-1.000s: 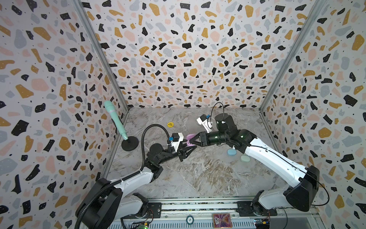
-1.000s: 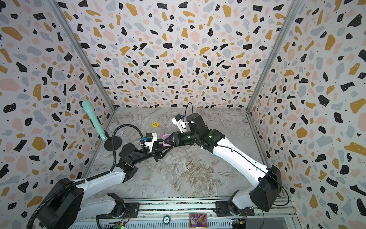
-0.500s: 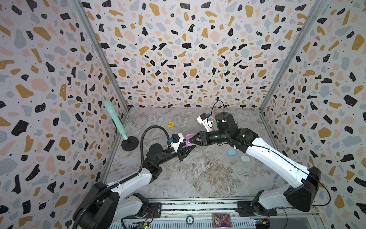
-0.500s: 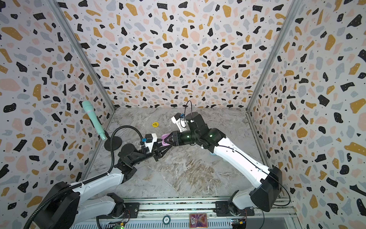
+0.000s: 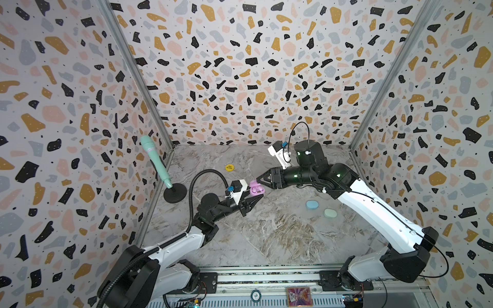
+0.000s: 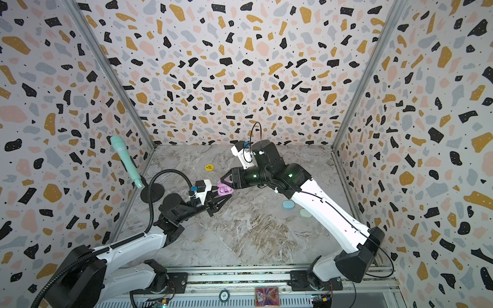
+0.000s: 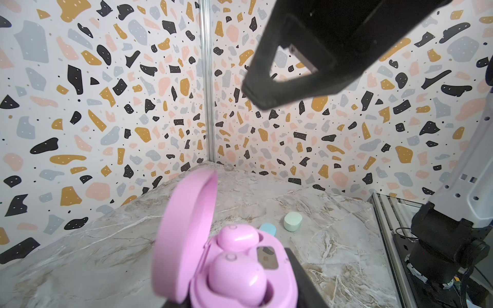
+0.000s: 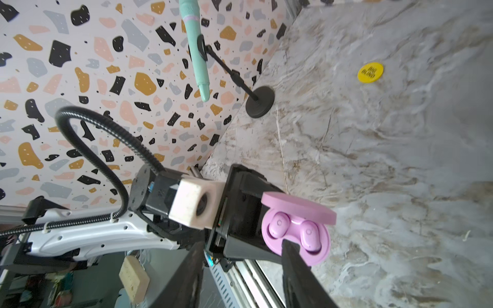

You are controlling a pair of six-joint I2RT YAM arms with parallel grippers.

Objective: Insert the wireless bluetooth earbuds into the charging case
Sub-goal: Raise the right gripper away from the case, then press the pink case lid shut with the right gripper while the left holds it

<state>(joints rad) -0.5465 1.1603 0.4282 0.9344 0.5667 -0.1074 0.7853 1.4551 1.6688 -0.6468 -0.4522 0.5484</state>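
Above the table (image 5: 266,240), left pincer (image 5: 254,197) clamps one pink case (image 5: 257,190) holding two earbuds (image 8: 278,225); right pincer (image 5: 260,180) stands apart, empty.

Teal microphone (image 5: 156,161), yellow disc (image 5: 229,167), marble tabletop (image 5: 266,240)

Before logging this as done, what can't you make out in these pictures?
Blue case and green case: lids shut, contents hidden in every view.
Blue case, left wrist view: mostly hidden behind pink charging case.
Right tool, both top views: fingers overlap edge-on, gap unreadable.
Yellow disc, top views: lettering too small.
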